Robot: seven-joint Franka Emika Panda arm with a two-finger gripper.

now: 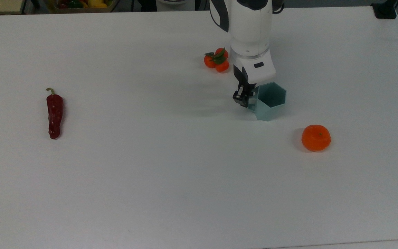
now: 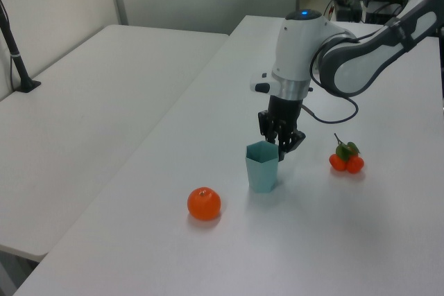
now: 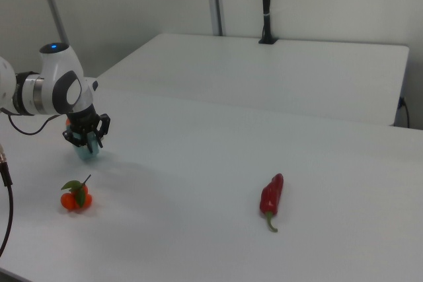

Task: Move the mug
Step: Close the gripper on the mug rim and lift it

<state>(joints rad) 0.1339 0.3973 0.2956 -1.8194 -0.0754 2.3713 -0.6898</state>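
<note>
The mug [image 1: 269, 103] stands upright on the white table [image 1: 150, 173], between a tangerine cluster [image 1: 217, 59] and a single tangerine [image 1: 315, 137]. The gripper [image 1: 244, 97] is lowered at the mug's handle side, on the top view's left; its fingers are closing but still partly open.

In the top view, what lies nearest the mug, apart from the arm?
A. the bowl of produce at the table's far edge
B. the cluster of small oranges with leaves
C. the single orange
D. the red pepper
C. In the top view the orange lies just below and right of the mug, a little closer than the leafy cluster; the pepper is far off at the top view's left.
</note>
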